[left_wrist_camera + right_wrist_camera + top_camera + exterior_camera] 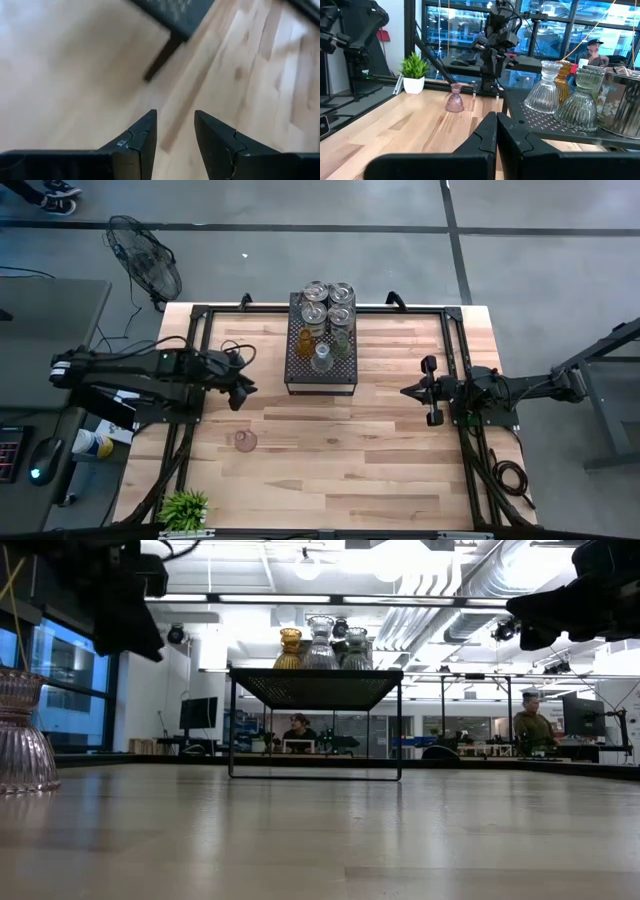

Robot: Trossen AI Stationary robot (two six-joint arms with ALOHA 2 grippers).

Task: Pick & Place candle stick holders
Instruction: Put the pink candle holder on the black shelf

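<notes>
My left claw (175,132) hangs spread and empty over bare table (330,460), left of the tray (321,376). The tray shows blurred, cut off. My right claw (496,131), pressed together, waits at the right edge; the pink holder (245,441) stands alone.

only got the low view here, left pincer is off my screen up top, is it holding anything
Observer: No. The left wrist view shows the left pincer open, with only bare table between its fingers.
Operator: where's that pink holder relative to it
Observer: In the high view the pinkish holder stands alone on the table, apart from the left pincer, on the side away from the black tray.
Operator: and the right pincer
Observer: The right pincer is shut and empty, beside the tray on the table's right side.
</notes>
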